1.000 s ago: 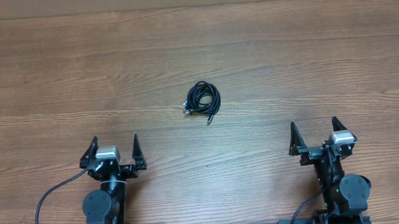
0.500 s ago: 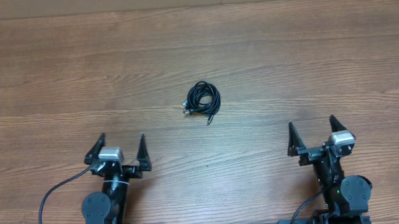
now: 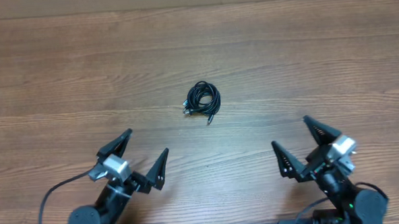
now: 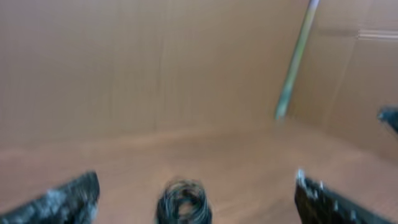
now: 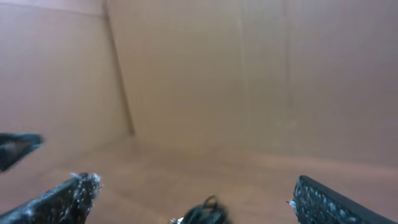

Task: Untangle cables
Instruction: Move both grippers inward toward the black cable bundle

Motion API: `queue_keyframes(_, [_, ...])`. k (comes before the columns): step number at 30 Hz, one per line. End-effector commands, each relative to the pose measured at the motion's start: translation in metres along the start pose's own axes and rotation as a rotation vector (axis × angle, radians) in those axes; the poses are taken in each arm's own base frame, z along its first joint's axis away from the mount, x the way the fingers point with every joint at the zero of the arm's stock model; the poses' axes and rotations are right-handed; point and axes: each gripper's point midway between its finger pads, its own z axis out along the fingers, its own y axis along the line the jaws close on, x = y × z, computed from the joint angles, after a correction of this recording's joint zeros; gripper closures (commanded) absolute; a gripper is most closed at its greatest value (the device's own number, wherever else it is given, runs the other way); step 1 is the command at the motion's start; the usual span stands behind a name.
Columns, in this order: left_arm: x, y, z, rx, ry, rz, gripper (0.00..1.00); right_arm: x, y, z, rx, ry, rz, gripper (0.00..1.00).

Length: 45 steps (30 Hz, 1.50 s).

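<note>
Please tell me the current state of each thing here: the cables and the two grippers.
cables: coiled together in one small bundle, lying on the table, not touched by any gripper.
left gripper: open, empty, apart from the bundle.
right gripper: open, empty, apart from the bundle.

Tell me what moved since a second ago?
The left claw and the right claw both swivelled inward to point toward the cable bundle. Nothing was grabbed or let go. Both claws stayed wide open and empty, and the cable bundle didn't budge.
</note>
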Motion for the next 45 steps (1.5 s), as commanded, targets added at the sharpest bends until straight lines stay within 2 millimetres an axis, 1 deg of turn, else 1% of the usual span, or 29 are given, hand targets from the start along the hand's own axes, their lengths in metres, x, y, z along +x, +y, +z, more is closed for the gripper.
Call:
queue_keyframes(1, [-0.050, -0.008, -0.010, -0.049, -0.010, 0.139, 0.00, -0.052, 0.001, -0.007, 0.096, -0.062, -0.078, 0.00])
queue_keyframes(4, [-0.061, -0.007, -0.008, -0.069, 0.085, 0.153, 0.00, -0.055, 0.002, -0.007, 0.122, 0.028, -0.042, 0.00])
queue_keyframes(6, [-0.066, -0.004, 0.000, -0.077, 0.179, 0.109, 0.00, -0.052, -0.001, -0.005, 0.145, 0.119, 0.005, 0.00])
queue_keyframes(10, [-0.071, 0.003, 0.022, -0.055, 0.391, 0.048, 0.00, -0.051, -0.004, 0.003, 0.165, 0.278, 0.032, 0.00])
queue_keyframes(13, [-0.067, 0.014, 0.040, -0.052, 0.640, -0.034, 0.00, -0.055, -0.012, 0.016, 0.187, 0.413, 0.079, 0.00])
queue_keyframes(15, [-0.065, 0.019, 0.053, -0.040, 0.777, -0.126, 0.00, -0.047, -0.017, 0.026, 0.198, 0.559, 0.172, 0.00])
queue_keyframes(16, [-0.064, 0.017, 0.060, -0.010, 0.816, -0.169, 0.00, -0.042, -0.017, 0.030, 0.188, 0.622, 0.218, 0.00])
queue_keyframes(17, [-0.064, 0.009, 0.070, 0.065, 0.855, -0.245, 0.00, -0.037, -0.013, 0.036, 0.150, 0.688, 0.280, 0.00])
queue_keyframes(19, [-0.066, -0.003, 0.082, 0.163, 0.871, -0.336, 0.00, -0.030, -0.002, 0.047, 0.060, 0.758, 0.377, 0.00])
queue_keyframes(20, [-0.066, -0.013, 0.089, 0.238, 0.885, -0.432, 0.00, -0.031, 0.008, 0.056, -0.034, 0.774, 0.436, 0.00])
queue_keyframes(22, [-0.060, -0.019, 0.098, 0.299, 0.910, -0.558, 0.00, -0.033, 0.033, 0.067, -0.249, 0.790, 0.573, 0.00])
queue_keyframes(24, [-0.045, -0.012, 0.105, 0.286, 0.956, -0.610, 0.00, -0.023, 0.033, 0.072, -0.286, 0.831, 0.659, 0.00])
queue_keyframes(26, [-0.024, -0.005, 0.108, 0.261, 1.031, -0.662, 0.00, -0.004, 0.024, 0.083, -0.297, 0.878, 0.741, 0.00])
queue_keyframes(29, [0.005, 0.006, 0.108, 0.188, 1.139, -0.673, 0.01, 0.024, 0.014, 0.094, -0.273, 0.951, 0.803, 0.00])
queue_keyframes(30, [0.029, 0.018, 0.106, 0.092, 1.226, -0.658, 0.00, 0.050, 0.004, 0.100, -0.171, 1.027, 0.822, 0.00])
queue_keyframes(31, [0.039, 0.025, 0.105, 0.026, 1.266, -0.663, 0.00, 0.068, -0.004, 0.102, -0.079, 1.075, 0.825, 0.00])
queue_keyframes(32, [0.052, 0.034, 0.104, -0.069, 1.313, -0.682, 0.00, 0.090, -0.012, 0.102, 0.049, 1.138, 0.821, 0.00])
queue_keyframes(33, [0.067, 0.046, 0.100, -0.202, 1.366, -0.708, 0.00, 0.110, -0.013, 0.103, 0.119, 1.192, 0.802, 0.00])
queue_keyframes(34, [0.074, 0.050, 0.098, -0.259, 1.390, -0.720, 0.00, 0.117, -0.010, 0.104, 0.123, 1.215, 0.795, 0.00])
queue_keyframes(36, [0.090, 0.054, 0.096, -0.318, 1.450, -0.719, 0.01, 0.138, 0.005, 0.110, 0.091, 1.275, 0.787, 0.00])
queue_keyframes(38, [0.102, 0.050, 0.095, -0.310, 1.497, -0.721, 0.00, 0.146, 0.009, 0.120, 0.082, 1.269, 0.795, 0.00])
queue_keyframes(39, [0.106, 0.049, 0.095, -0.308, 1.515, -0.723, 0.00, 0.147, 0.007, 0.132, 0.090, 1.230, 0.814, 0.00])
queue_keyframes(41, [0.116, 0.045, 0.095, -0.305, 1.553, -0.726, 0.00, 0.141, 0.002, 0.152, 0.100, 1.148, 0.845, 0.00])
queue_keyframes(42, [0.125, 0.043, 0.095, -0.303, 1.581, -0.729, 0.00, 0.127, -0.006, 0.182, 0.091, 1.018, 0.832, 0.00])
queue_keyframes(44, [0.129, 0.043, 0.097, -0.300, 1.589, -0.725, 0.00, 0.127, -0.016, 0.190, 0.143, 0.971, 0.772, 0.00])
queue_keyframes(45, [0.133, 0.044, 0.097, -0.309, 1.595, -0.708, 0.00, 0.135, -0.030, 0.191, 0.243, 0.958, 0.714, 0.00])
